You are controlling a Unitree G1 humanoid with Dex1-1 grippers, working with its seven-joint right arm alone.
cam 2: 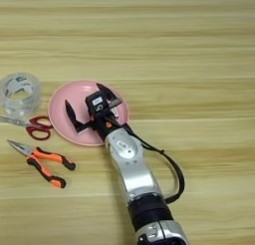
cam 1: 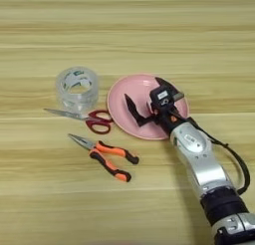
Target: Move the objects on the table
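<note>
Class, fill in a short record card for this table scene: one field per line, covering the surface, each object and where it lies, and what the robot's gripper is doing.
surface: wooden table
plate: pink plate, round, mid-table
tape: clear tape roll, left of the plate
scissors: red-handled scissors, lying flat below the tape, handles near the plate's rim
pliers: orange-black pliers, lying flat, nearest the robot, tips pointing left
gripper: right gripper over the plate, fingers spread open, holding nothing visible
white-red box: on the plate, mostly hidden by the gripper
</note>
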